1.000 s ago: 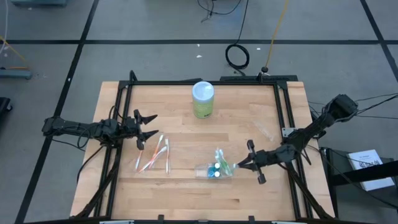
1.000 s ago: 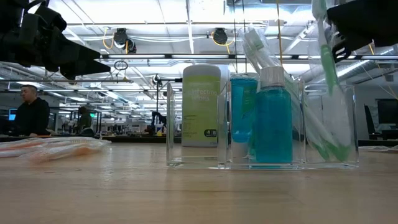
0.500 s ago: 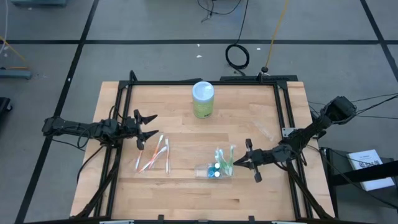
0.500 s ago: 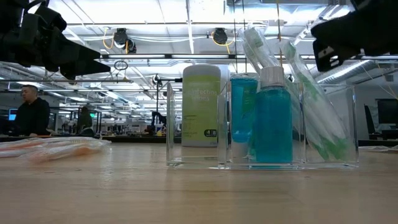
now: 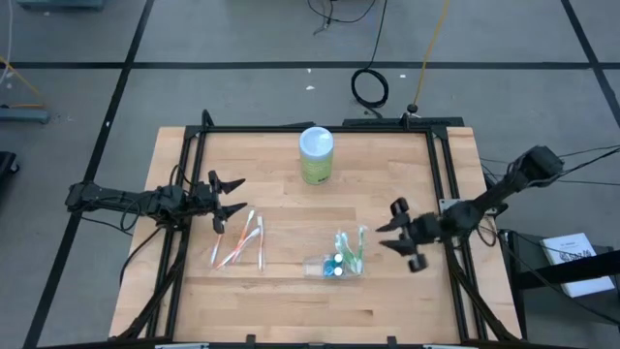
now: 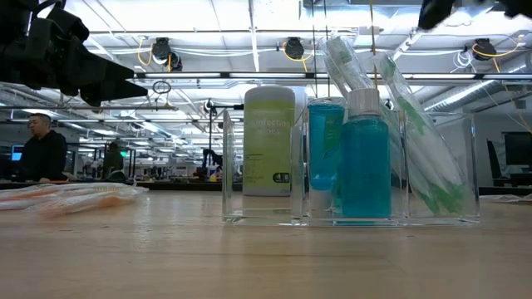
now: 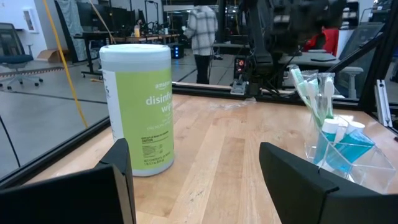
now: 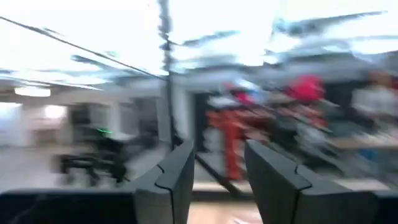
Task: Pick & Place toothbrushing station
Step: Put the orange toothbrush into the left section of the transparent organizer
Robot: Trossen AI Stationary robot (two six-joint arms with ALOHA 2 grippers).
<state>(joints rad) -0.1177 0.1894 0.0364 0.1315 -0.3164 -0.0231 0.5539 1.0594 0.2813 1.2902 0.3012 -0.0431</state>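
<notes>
Toothbrushes with green and white handles (image 5: pixel 353 244) stand leaning in the end compartment of the clear plastic organiser (image 5: pixel 334 266), which sits on the wooden table (image 5: pixel 291 310) toward my right side; in the low view they slant against the compartment wall (image 6: pixel 420 149), next to the bottle of blue liquid with a white cap (image 6: pixel 364 158) and the blue tube (image 6: pixel 325 145). My right gripper (image 5: pixel 399 236) hangs just beside that organiser, apart from it, holding nothing, its two dark fingers (image 8: pixel 168 180) parted with a clear gap between them. My right arm reaches in high from the table's right edge, elbow raised outside the frame rail, wrist pointing across toward the organiser. My left gripper (image 5: pixel 225 201) hovers near the left edge, fingers spread wide and empty, the arm stretched out almost flat from the left. Just below it on the table lie several wrapped toothbrushes with orange and white handles (image 5: pixel 238 242). Farther back, near the far edge, stands a green cylindrical wipes canister with a white lid (image 5: pixel 316 155), upright.
</notes>
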